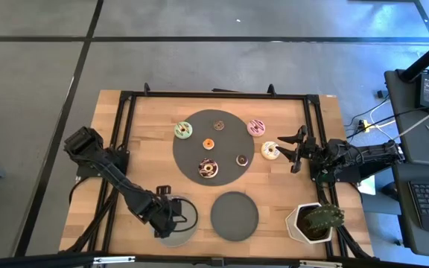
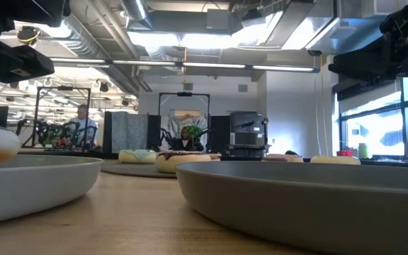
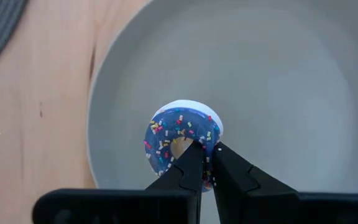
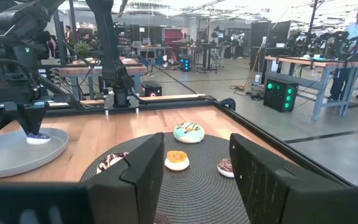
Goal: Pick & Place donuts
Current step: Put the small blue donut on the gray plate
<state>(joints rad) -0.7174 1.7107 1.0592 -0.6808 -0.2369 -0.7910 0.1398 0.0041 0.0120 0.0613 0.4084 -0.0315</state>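
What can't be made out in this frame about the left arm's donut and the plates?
- High view: the left gripper covers the blue sprinkled donut, so it is unseen there.
- Left wrist view: the fingers hide the donut's near edge; whether it touches the light grey plate is unclear.
- Low view: plate rims block most donuts behind them.

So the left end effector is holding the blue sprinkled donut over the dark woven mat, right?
Not quite. The left end effector does grip the blue sprinkled donut, but over the light grey plate, not the dark mat; the left wrist view shows it.
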